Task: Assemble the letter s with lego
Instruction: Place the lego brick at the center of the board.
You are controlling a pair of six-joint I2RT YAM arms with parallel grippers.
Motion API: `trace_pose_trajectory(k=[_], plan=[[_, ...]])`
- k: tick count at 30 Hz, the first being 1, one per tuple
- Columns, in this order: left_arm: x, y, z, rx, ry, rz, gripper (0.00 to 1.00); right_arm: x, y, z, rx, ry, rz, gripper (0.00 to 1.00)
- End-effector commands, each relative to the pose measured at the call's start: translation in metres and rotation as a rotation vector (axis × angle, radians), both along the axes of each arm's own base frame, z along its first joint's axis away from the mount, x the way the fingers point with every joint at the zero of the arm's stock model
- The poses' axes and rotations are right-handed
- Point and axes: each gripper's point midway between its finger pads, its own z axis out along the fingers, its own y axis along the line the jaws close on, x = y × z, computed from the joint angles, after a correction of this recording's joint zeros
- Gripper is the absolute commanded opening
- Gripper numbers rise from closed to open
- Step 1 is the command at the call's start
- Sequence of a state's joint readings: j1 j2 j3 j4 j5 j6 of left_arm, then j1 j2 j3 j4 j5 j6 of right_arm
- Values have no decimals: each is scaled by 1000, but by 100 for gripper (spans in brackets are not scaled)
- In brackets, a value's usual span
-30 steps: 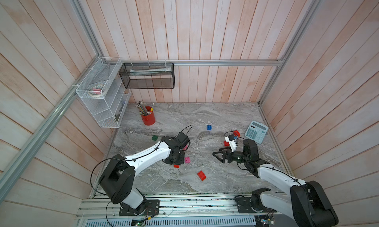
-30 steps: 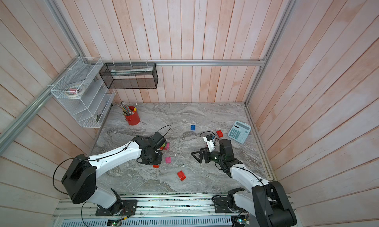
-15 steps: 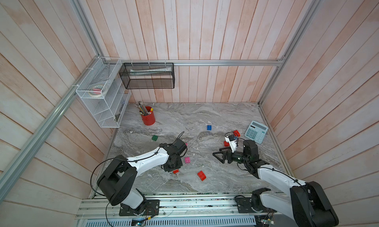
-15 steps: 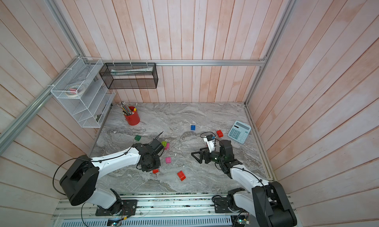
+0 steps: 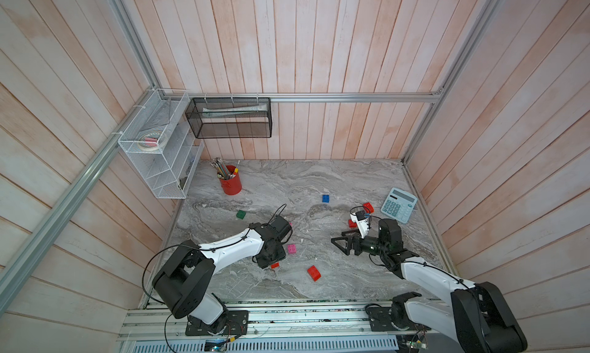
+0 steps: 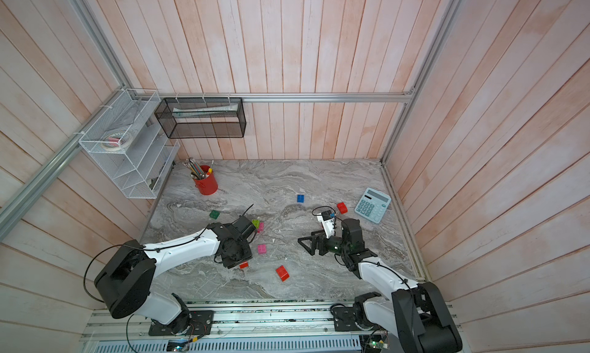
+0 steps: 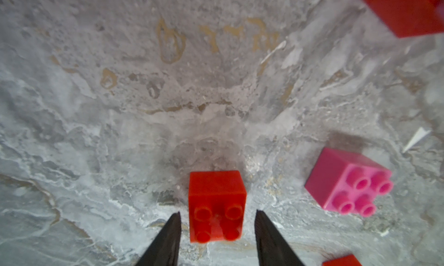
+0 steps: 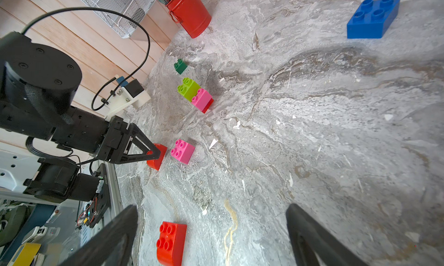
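Left fingers (image 7: 169, 243): apart, flanking small red brick (image 7: 217, 204), narrow gap each side, brick on table (image 7: 120, 84).
Right fingers (image 8: 113, 238): wide apart, empty, above table.
Pink brick (image 7: 346, 180): just beside red one.
Long red brick (image 8: 171, 243): between arms, near front edge.
Blue brick (image 5: 325, 198): well apart, toward back.

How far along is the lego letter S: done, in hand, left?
Done: little; a pink brick sits on a red brick beside a lime green brick. In hand: nothing; the left hand stands open around a small red brick. Left: blue brick, dark green brick and others lie scattered.
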State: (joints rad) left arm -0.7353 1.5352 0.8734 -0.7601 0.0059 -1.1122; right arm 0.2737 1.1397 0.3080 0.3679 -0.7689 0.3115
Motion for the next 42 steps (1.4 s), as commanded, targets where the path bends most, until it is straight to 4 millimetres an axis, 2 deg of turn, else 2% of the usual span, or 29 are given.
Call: trace_pose_trajectory(k=[1, 4, 7, 21, 25, 29, 34, 39, 42], plan=[[-6, -8, 5, -26, 9, 16, 57, -2, 0, 2, 12, -16, 9, 98], [-11, -13, 1, -60, 18, 42, 62, -2, -1, 1, 14, -15, 5, 98], [-11, -18, 0, -85, 17, 54, 63, -2, -2, 1, 16, -17, 7, 98], [10, -47, 16, -186, -30, 76, 65, -1, -4, 2, 19, -21, 2, 98], [19, -55, 30, -214, -62, 65, 65, -2, -5, 2, 21, -21, 2, 98], [20, -46, 47, -160, -91, -11, 65, -2, -6, 3, 21, -24, 0, 98], [24, -40, 69, -78, -157, -299, 62, -3, -6, 3, 23, -25, 0, 98], [31, -54, 92, -16, -320, -930, 61, -3, -7, 4, 22, -32, -1, 98], [30, -58, 99, 29, -435, -1275, 62, -3, -6, 6, 25, -36, 2, 98]])
